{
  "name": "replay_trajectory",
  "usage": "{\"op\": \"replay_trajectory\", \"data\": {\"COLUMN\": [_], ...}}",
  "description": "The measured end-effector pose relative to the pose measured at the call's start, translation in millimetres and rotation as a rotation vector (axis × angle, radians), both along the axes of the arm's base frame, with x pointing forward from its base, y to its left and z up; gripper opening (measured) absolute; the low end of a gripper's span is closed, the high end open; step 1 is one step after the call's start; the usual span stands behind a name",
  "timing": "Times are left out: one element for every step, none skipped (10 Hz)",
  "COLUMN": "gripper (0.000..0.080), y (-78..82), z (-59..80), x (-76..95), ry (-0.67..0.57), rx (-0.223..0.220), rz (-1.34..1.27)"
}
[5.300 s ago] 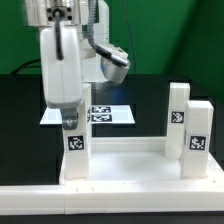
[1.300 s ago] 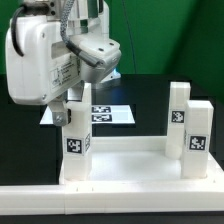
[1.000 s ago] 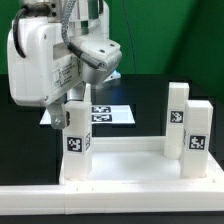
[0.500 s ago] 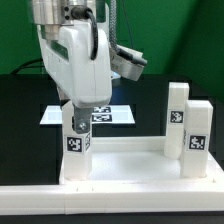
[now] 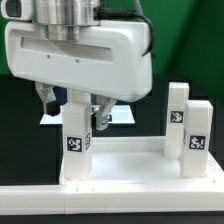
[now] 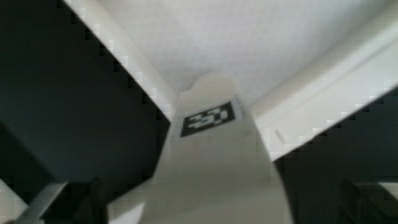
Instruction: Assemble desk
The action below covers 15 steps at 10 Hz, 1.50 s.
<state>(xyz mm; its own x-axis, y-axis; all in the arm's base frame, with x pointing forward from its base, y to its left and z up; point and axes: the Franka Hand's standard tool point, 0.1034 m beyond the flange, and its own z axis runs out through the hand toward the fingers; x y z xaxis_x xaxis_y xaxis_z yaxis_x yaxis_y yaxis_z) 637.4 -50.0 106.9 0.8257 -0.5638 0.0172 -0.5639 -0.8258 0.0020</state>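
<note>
Desk top [image 5: 125, 160] lies flat near the front of the table [image 5: 170, 105], upside down by the look of it, long axis running across the exterior view from left to right. Four square-post legs stand upright on it, long axes vertical. Left leg [image 5: 77, 140] sits at the top's corner on the exterior view's left, tag facing the camera, another leg mostly hidden behind it. Two more legs stand on the exterior view's right: a rear leg [image 5: 178, 112] and a front leg [image 5: 197, 138], just beside each other, both tags toward the camera.

In the wrist view the left leg [image 6: 217, 160] fills the centre, tag near its upper end, desk top [image 6: 267, 45] spread out beyond it.

The arm's white wrist body hangs low and broad over the left leg, hand pointing straight down. End effector [image 5: 72, 106] straddles the top of the left leg, one dark finger [image 5: 99, 115] showing on the side toward the exterior view's left. Fingers sit close on either side of the post; cannot tell whether they press on it.

Marker board [image 5: 118, 118] lies flat on the table behind the desk top, mostly hidden by the arm.
</note>
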Motion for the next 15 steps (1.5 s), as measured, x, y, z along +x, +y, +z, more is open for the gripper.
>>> {"op": "replay_trajectory", "data": {"gripper": [0.0649, 0.0634, 0.0634, 0.0471, 0.0471, 0.0285, 0.0288, 0.0288, 0.0288, 0.0288, 0.0288, 0.0288, 0.0288, 0.0289, 0.0289], "y": [2.7, 0.9, 1.2, 1.2, 1.2, 1.4, 1.5, 1.4, 1.1, 0.3, -0.1, -0.6, -2.1, -1.8, -1.2], "z": [-0.6, -0.5, -0.5, -0.5, -0.5, -0.5, -0.4, -0.3, -0.2, -0.1, -0.3, -0.3, -0.5, -0.3, -0.7], "x": [-0.3, -0.4, -0.3, -0.3, -0.3, -0.3, -0.2, 0.0, 0.4, 1.0, 1.1, 1.2, 1.5, 2.4, 4.1], "ry": [0.002, 0.001, 0.001, 0.001, 0.0, -0.001, -0.002, -0.003, -0.003, 0.0, -0.001, -0.002, -0.003, -0.003, -0.013], "rx": [0.0, 0.0, 0.001, 0.001, 0.002, 0.004, 0.004, 0.005, 0.007, 0.008, 0.014, 0.018, 0.033, 0.05, 0.068], "rz": [0.027, 0.016, -0.002, -0.008, -0.047, -0.119, -0.19, -0.244, -0.33, -0.441, -0.552, -0.667, -0.807, -0.939, -1.091]}}
